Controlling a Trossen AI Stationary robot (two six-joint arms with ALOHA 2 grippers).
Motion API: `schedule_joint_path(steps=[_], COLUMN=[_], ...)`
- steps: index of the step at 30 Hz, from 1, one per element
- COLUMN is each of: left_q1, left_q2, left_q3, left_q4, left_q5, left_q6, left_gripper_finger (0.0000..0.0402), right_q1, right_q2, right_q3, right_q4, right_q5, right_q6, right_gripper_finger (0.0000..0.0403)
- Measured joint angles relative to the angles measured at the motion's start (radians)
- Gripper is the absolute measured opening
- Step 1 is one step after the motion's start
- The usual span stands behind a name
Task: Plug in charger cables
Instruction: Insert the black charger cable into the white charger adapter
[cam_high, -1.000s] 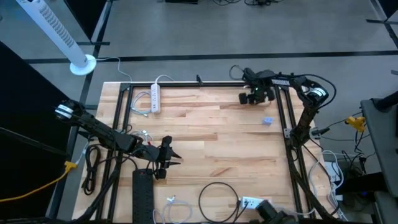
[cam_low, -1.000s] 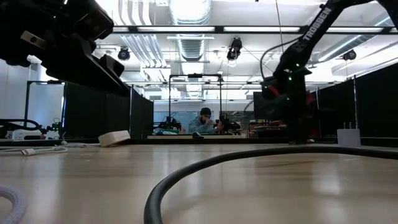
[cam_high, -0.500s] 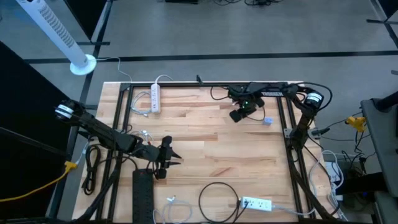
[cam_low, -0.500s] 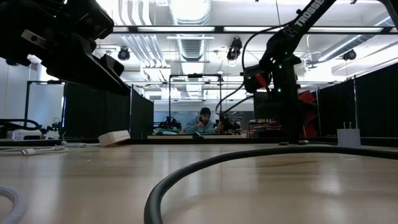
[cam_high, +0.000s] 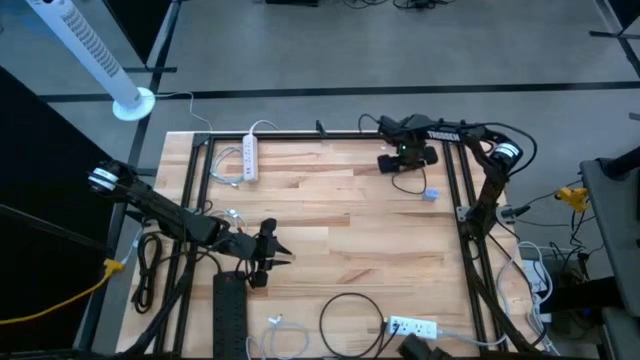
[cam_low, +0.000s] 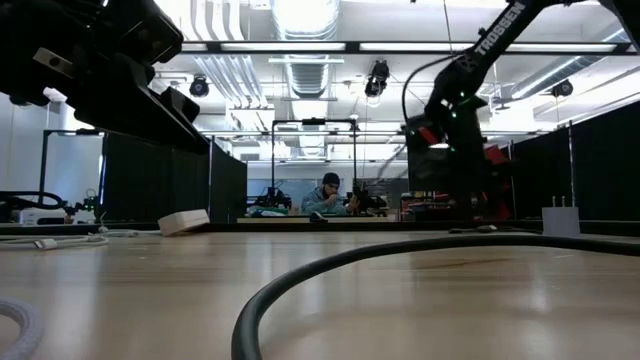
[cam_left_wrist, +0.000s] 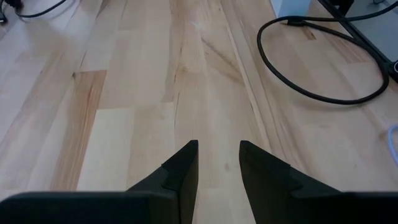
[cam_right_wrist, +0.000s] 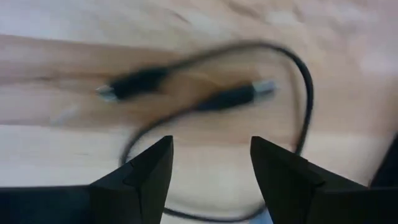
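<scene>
The right tool was held above the far right part of the surface, its two dark fingers spread wide with nothing between them. Beneath it, in the right wrist view, a thin black charger cable was seen lying on the pale wood in a loose loop, both of its small plug ends with metal tips turned away from each other; the view was blurred. A small bluish object was seen just beside that tool on the boards.

The left tool was held low over the near left part of the surface, its tapered dark fingers parted by a narrow gap and gripping nothing. Ahead of it a thicker black cable was laid in a round loop on the wood, close to a white power strip at the near edge. A thin white cable was coiled loosely near a long black power strip.

The surface was made of jointed wooden planks, smooth and light, framed by black rails. Another white power strip was placed at the far left corner, with thin white cable looped just beside it.
</scene>
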Motion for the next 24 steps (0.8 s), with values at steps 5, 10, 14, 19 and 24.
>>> schedule_joint_path(steps=[5,10,14,19,24], left_q1=[-0.004,-0.017,-0.038,-0.069,-0.076], left_q2=[0.0,0.0,0.0,0.0,0.0], left_q3=[-0.003,-0.021,-0.046,-0.075,-0.098], left_q4=[-0.002,-0.003,-0.003,-0.004,0.038], left_q5=[0.0,0.0,0.0,0.0,-0.002], left_q6=[-0.012,-0.049,-0.101,-0.142,-0.142], left_gripper_finger=[0.0105,0.0105,0.0105,0.0105,0.0105], right_q1=[-0.014,-0.016,-0.048,-0.054,-0.048], right_q2=[0.0,0.0,0.0,0.001,0.001], right_q3=[0.0,0.001,-0.003,-0.02,-0.045], right_q4=[0.018,0.098,0.099,0.103,0.107], right_q5=[-0.004,-0.004,-0.004,-0.013,-0.009], right_q6=[0.205,0.335,0.471,0.571,0.651], right_gripper_finger=[0.0199,0.0199,0.0199,0.0199,0.0194])
